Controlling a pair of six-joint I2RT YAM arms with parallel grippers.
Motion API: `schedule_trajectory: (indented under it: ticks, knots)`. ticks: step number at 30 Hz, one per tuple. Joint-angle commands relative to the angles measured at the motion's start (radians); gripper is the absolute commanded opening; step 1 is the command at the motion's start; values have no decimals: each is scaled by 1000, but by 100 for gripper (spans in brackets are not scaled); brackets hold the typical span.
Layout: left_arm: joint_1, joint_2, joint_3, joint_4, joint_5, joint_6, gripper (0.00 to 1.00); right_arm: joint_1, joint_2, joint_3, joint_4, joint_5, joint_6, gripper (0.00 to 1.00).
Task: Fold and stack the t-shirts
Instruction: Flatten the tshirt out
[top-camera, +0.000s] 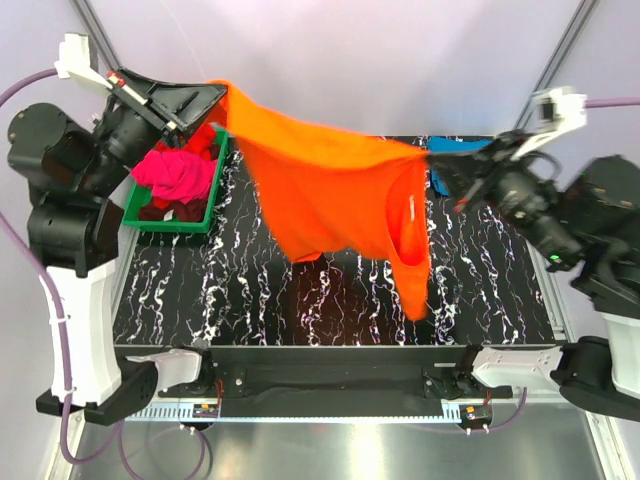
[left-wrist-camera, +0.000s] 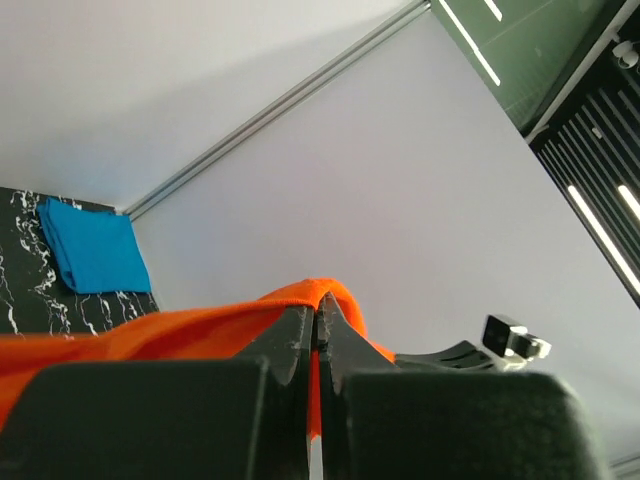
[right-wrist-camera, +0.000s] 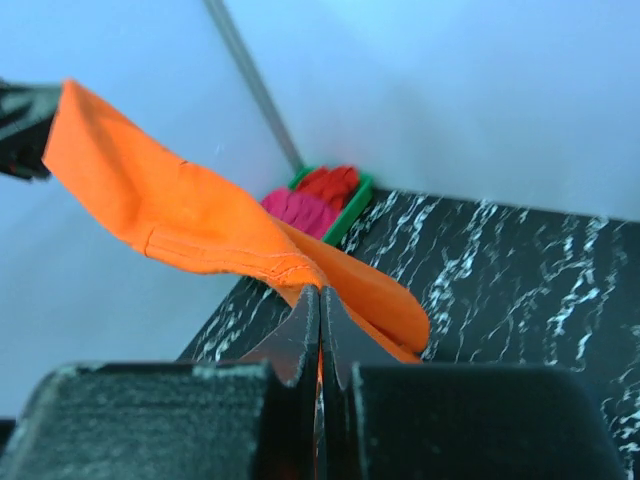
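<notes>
A black, white-veined counter (top-camera: 300, 300) is seen from above, with an arm mounted at each side. Over it, a bright orange t-shirt (top-camera: 330, 190) is held stretched in the air between the two arms. Its upper edge is drawn into a taut line from far left to right, and its body and one sleeve hang toward the counter; whether the lowest fabric touches cannot be told.

Only a narrow strip of edge appears to be gripped at each end. If the arms are pulled farther apart, the cloth could slip from one side and the shirt would swing down in a heap. If it is lowered carelessly, the hanging part could be dragged across the neighbouring shirts.

The left arm is raised and angled inward, with the left pincer (top-camera: 222, 100) placed above the far corner of a green tray (top-camera: 175, 222). The right arm is reached inward at similar height, with the right pincer (top-camera: 445, 160) over the far right of the counter. In the wrist views, both pincers are shown clamped tight on orange fabric.

In the tray, a crumpled magenta-pink t-shirt (top-camera: 180, 172) and a red t-shirt (top-camera: 205, 140) are piled. A teal-blue t-shirt (left-wrist-camera: 92, 245) is laid folded flat at the far right corner.
</notes>
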Motion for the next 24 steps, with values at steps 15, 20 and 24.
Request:
schedule_trajectory:
  ticks: [15,20,24]
  knots:
    - [4,45,180,-304,-171,213,0,-3,45,-100,-57,-137,128,0]
    - [1,49,90,-320,-175,250,0,-3,-36,-253,-90,-74,213,0]
    - [-109,37,-153,-182,-203,251,0,-3,-133,-512,-91,-51,366,0]
